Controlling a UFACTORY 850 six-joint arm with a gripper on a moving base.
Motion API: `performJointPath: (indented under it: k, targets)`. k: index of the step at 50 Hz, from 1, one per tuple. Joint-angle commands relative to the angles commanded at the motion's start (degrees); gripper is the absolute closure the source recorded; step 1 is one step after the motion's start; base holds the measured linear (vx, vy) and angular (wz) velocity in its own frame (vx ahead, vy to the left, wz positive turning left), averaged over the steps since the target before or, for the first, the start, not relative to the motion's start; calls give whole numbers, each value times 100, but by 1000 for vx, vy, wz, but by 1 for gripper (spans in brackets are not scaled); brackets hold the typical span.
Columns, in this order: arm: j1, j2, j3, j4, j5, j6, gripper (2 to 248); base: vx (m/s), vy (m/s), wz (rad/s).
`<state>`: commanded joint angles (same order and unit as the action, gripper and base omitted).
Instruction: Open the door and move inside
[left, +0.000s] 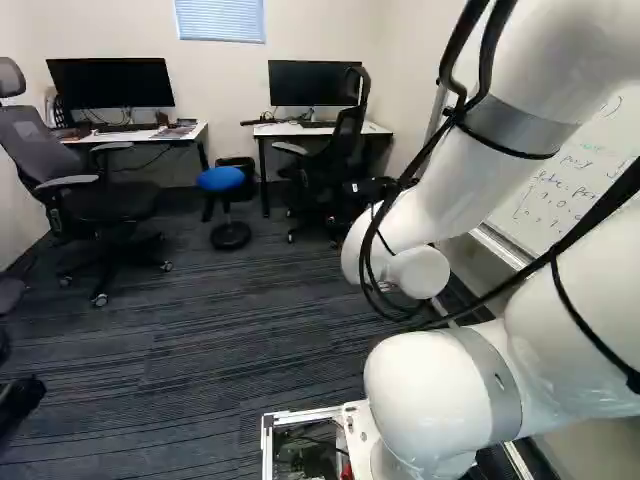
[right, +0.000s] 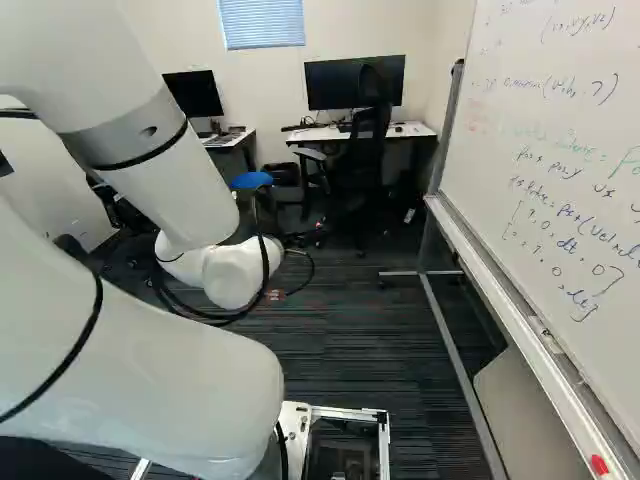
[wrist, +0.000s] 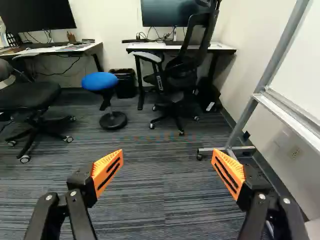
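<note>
At the left of the left base view, a grey chair (left: 95, 200) stands before a white desk (left: 188, 136) that carries a dark monitor (left: 110, 82). A blue stool (left: 220, 179) comes next, on its round base on the dark carpet (left: 230, 340), with a black bin (wrist: 125, 84) near it. Above is a window blind (left: 220, 20). The second desk (left: 268, 129) has its own monitor (left: 310, 82), with a black chair (left: 345, 150) at its right end.

The white arm (left: 440, 200) reaches forward over the carpet, black cables looped at its wrist. In the wrist view the claw (wrist: 167, 152) is wide open, its orange pads (wrist: 107, 170) well apart, and it holds nothing. To the right of the arm is a whiteboard (right: 560, 150) with handwriting, on a metal frame (right: 450, 360); a red object (right: 599, 465) lies on its ledge. Where the door is, I cannot tell.
</note>
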<state>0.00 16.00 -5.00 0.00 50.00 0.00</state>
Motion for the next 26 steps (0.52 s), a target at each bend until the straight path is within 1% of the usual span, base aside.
performJointPath:
  k: [26]
  targets:
    - [0, 0, 0, 0, 0, 0, 3, -1, 0, 1]
